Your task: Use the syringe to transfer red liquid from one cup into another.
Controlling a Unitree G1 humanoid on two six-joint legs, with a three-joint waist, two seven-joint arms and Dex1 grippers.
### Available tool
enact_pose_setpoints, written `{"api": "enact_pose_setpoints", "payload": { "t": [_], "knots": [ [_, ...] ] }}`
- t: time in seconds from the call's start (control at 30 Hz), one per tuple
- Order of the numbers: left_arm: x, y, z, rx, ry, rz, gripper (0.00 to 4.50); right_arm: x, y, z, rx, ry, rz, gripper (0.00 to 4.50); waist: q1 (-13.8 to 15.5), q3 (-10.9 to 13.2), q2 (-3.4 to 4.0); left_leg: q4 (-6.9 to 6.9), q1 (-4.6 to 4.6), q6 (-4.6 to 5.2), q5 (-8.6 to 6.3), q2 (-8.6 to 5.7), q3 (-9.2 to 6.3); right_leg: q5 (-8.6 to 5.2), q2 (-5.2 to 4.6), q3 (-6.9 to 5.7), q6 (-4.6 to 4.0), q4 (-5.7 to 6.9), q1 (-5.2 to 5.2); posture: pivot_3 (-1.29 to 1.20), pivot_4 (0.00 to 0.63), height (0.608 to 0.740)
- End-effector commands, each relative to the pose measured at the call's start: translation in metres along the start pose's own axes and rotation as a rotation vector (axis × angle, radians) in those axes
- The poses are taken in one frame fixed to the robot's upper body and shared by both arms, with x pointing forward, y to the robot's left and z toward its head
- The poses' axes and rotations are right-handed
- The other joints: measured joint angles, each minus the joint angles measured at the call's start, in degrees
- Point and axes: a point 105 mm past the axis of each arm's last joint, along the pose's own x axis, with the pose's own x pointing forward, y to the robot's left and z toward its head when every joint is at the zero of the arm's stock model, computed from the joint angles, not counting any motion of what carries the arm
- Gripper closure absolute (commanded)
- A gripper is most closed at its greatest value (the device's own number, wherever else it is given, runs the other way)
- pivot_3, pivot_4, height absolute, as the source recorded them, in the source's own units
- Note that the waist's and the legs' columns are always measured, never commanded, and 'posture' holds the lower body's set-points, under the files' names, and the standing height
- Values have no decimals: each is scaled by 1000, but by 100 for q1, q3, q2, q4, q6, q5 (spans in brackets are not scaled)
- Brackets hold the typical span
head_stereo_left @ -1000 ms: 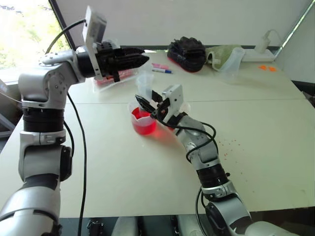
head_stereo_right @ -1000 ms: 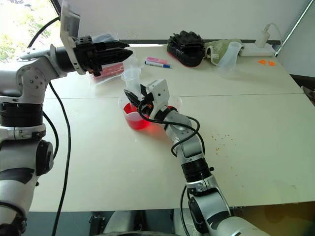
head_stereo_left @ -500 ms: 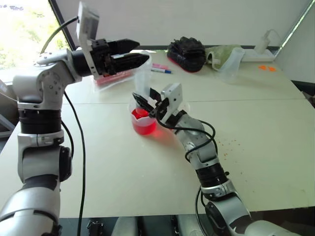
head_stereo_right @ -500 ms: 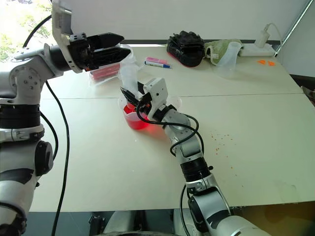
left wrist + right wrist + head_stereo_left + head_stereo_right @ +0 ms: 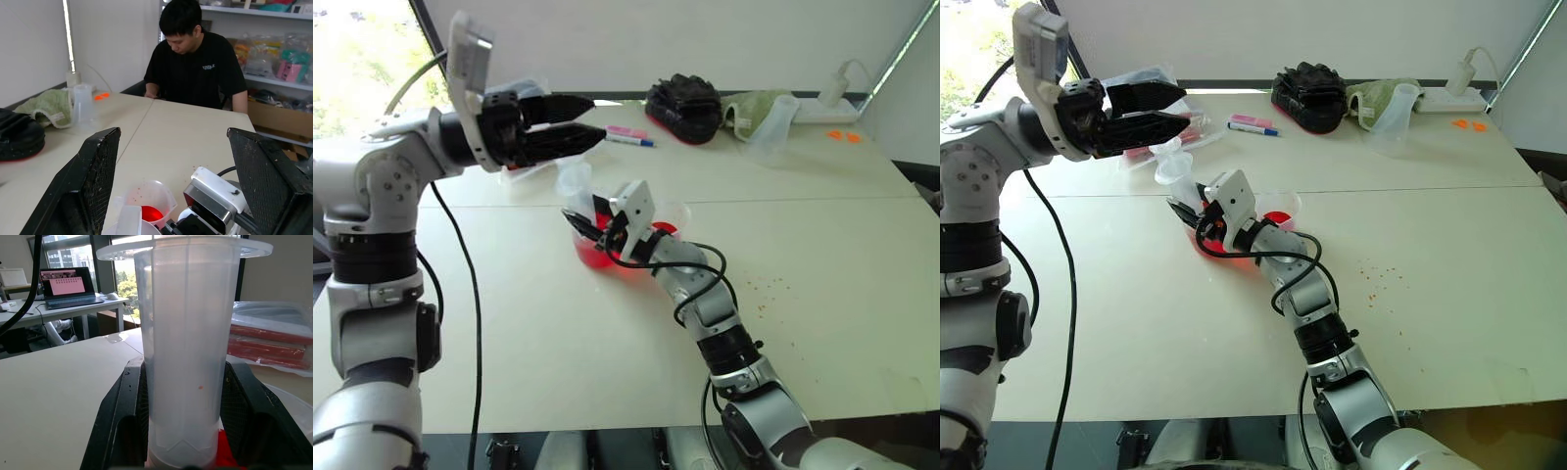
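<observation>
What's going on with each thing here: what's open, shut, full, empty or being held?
Left gripper: jaws open, holding nothing, raised over the table.
Right gripper: jaws shut on the syringe.
Syringe: upright, barrel clear, tip down in the larger beaker.
Larger beaker: holds red liquid.
Smaller cup: a little red liquid at the bottom.

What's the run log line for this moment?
right gripper: shut on syringe, tip down in larger beaker | left gripper: open, raised above the table | smaller cup: holds some red liquid

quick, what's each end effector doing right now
Left end effector: open, holding nothing, raised above the table.
Right end effector: closed on the syringe, held over the beaker of red liquid.
</observation>
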Motion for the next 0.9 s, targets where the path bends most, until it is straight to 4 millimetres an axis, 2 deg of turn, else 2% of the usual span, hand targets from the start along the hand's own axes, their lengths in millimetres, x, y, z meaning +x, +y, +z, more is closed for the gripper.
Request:
{"api": "enact_pose_setpoints", "payload": {
  "t": [0.03,0.53,0.8,0.9],
  "knots": [
    [-8,2,26,81,-64,39,863,5,-6,22,-35,-69,-10,3124,1,0,0,0,0,0,0,0,0,0,0,0,0,0,0,0,150,711],
    [-18,11,30,89,-108,123,863,-2,-30,43,-73,-121,-97,3124,2,0,0,0,0,0,0,0,0,0,-1,-1,0,0,0,0,150,711],
    [-28,12,21,70,-76,148,863,-13,-20,53,-68,-115,-50,3124,9,0,0,0,0,0,0,0,0,0,-1,0,0,1,0,0,150,711],
    [-30,13,19,65,-74,155,863,-15,-18,63,-72,-131,-44,3124,21,0,0,1,0,0,0,-1,-1,0,-2,0,0,0,2,0,150,711]
  ]
}}
